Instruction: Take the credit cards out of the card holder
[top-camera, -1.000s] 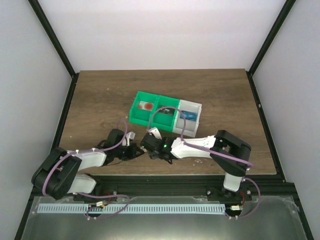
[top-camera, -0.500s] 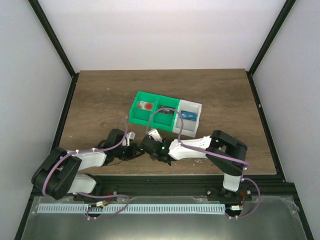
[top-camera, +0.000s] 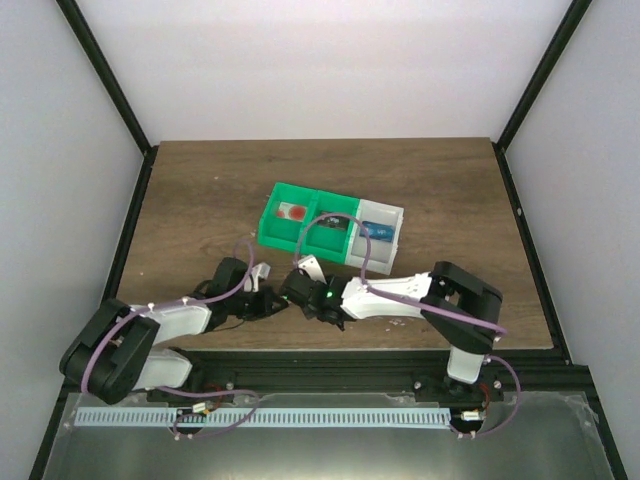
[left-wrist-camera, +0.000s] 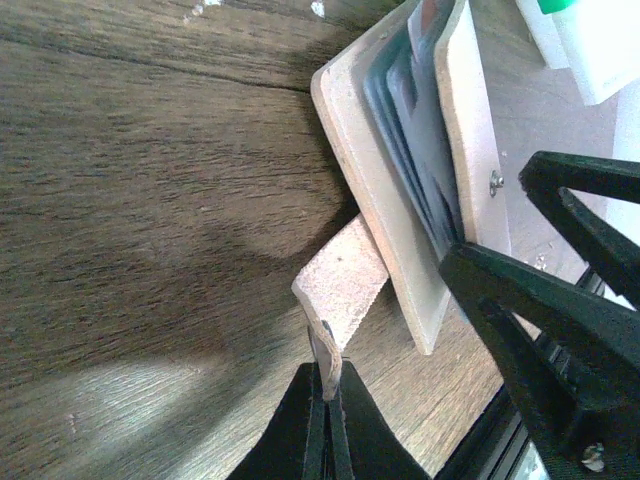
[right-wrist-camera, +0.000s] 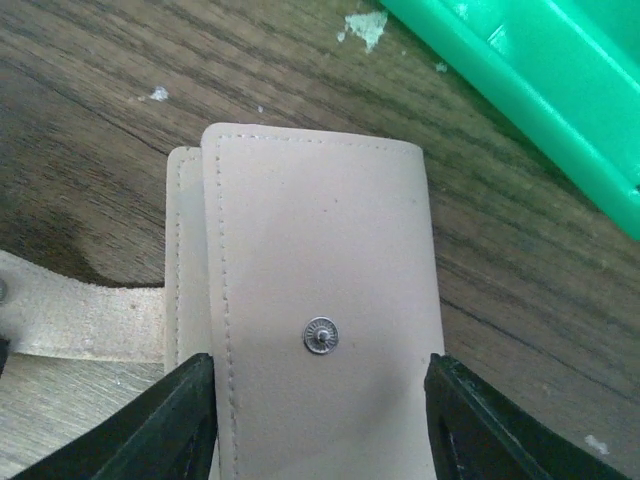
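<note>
Hold tight with the left pincer (left-wrist-camera: 325, 375), pinched shut on the strap (left-wrist-camera: 345, 275) at its tips. Slowly open the card holder (right-wrist-camera: 320, 260), between the spread fingers of the right pincer (right-wrist-camera: 315, 400). Squeezing or just beside: cannot tell. Hard to count the cards (left-wrist-camera: 415, 150), mostly tucked inside.

You see a holder (right-wrist-camera: 310, 300) of matt tan leather-like stuff, smooth, with stitched edges and a shiny metal snap (right-wrist-camera: 321, 335). Its strap (left-wrist-camera: 340, 280) shows a rougher, fibrous underside. The table (right-wrist-camera: 90, 110) is matt grained wood, flecked white. The bin (right-wrist-camera: 520, 90) is glossy green plastic; the right fingers (right-wrist-camera: 170, 420) are smooth black plastic.
</note>
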